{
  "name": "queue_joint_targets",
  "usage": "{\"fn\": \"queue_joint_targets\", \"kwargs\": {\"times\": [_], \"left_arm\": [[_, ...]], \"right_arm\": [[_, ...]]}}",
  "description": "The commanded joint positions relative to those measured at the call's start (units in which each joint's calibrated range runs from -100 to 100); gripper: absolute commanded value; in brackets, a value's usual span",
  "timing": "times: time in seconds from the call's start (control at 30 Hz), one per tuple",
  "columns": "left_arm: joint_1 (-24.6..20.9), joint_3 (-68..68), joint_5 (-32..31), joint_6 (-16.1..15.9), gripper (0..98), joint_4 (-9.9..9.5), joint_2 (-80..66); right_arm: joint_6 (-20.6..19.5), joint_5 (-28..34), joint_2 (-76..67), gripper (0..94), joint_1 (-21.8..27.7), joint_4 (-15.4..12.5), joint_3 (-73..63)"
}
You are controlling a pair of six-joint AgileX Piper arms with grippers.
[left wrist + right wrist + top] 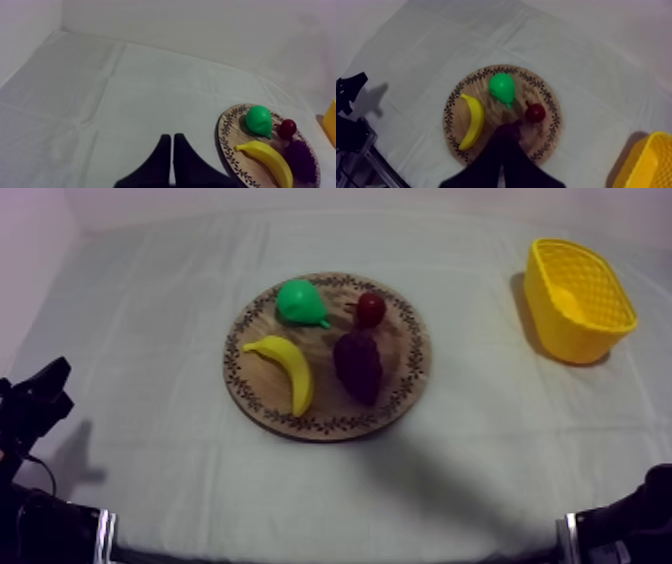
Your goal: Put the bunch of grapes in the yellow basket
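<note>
Grey-white cloth bearing the wooden board — bunch of grapes at its 4 o'clock, yellow basket well apart at 2 o'clock; our left gripper and right gripper are both closed empty, so we should spread the right wide before descending.

Top camera slants down over the whole bench; left wrist looks low beside, right wrist from higher onto, the shared wooden board.
</note>
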Motion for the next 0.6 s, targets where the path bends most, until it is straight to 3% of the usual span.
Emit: {"fn": "queue_joint_targets", "kwargs": {"times": [0.0,0.4,0.57], "left_arm": [[0.00,-0.03,-0.03,-0.01,0.1,0.00,0.00],[0.00,-0.03,-0.03,-0.01,0.1,0.00,0.00],[0.00,-0.03,-0.03,-0.01,0.1,0.00,0.00]], "right_arm": [[-2.99,3.20,2.97,0.3,-0.33,0.52,-3.31],[-9.90,5.01,12.45,0.2,-1.27,4.67,-5.65],[-11.48,5.17,15.87,0.2,-1.41,4.95,-3.88]]}}
